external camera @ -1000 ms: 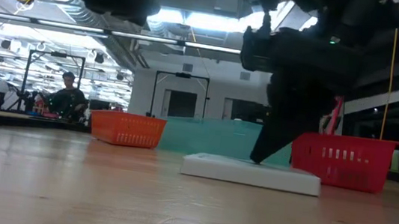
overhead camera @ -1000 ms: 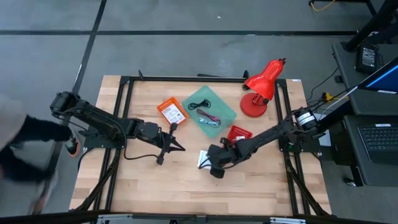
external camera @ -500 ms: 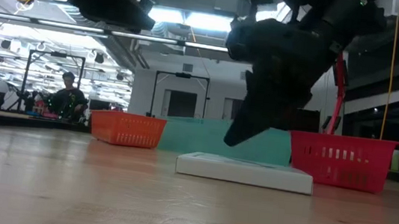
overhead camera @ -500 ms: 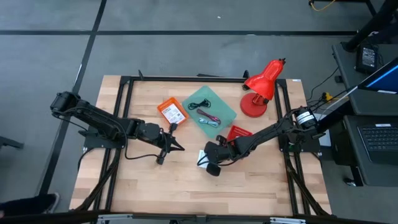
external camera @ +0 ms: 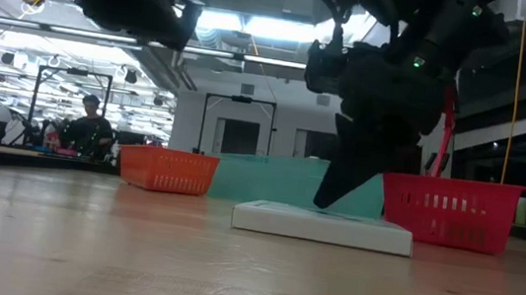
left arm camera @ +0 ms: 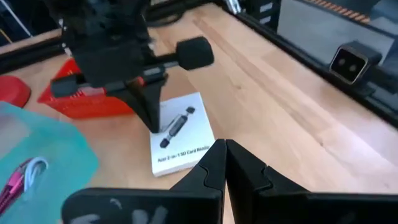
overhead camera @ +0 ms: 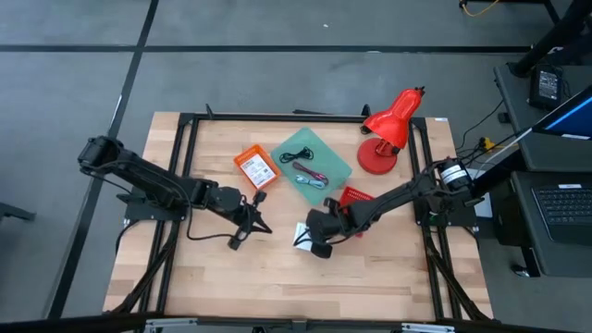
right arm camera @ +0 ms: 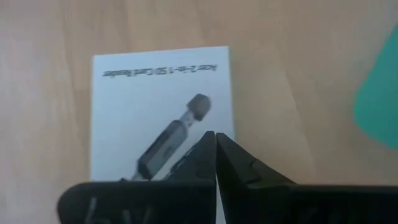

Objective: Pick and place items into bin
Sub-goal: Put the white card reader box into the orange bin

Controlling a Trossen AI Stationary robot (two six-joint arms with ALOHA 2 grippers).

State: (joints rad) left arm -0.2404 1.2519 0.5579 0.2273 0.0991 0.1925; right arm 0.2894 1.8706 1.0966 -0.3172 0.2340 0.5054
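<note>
- High view: you see the right pincer (overhead camera: 305,236) low over the white box (overhead camera: 302,237) near the middle of the worktop (overhead camera: 370,277). The box lies flat, mostly hidden under the pincer, just beside the red basket (overhead camera: 353,198). The left pincer (overhead camera: 266,227) hangs over bare wood, apart from the box, with its tips pointing towards it. The orange basket (overhead camera: 255,166) and the teal tray (overhead camera: 313,163) sit farther back; the tray holds a maroon cable (overhead camera: 313,173) and a black cable (overhead camera: 310,183). The red lamp (overhead camera: 388,129) stands at the far right corner.
- Low view: the right pincer (external camera: 329,197) comes down at a slant, tips pressed together, its point at or just above the top face of the white box (external camera: 324,226). You cannot tell from here whether it touches. The box rests flat on the worktop (external camera: 132,252). A person (external camera: 86,127) sits in the room behind.
- Left wrist view: the left pincer (left arm camera: 225,149) is fully closed and holds nothing. Ahead of it the white box (left arm camera: 180,140) lies flat, with the right pincer (left arm camera: 149,124) pointing down at its left edge.
- Right wrist view: the right pincer (right arm camera: 215,140) is closed and empty, its tips over the printed face of the white box (right arm camera: 155,106), near one side edge.
</note>
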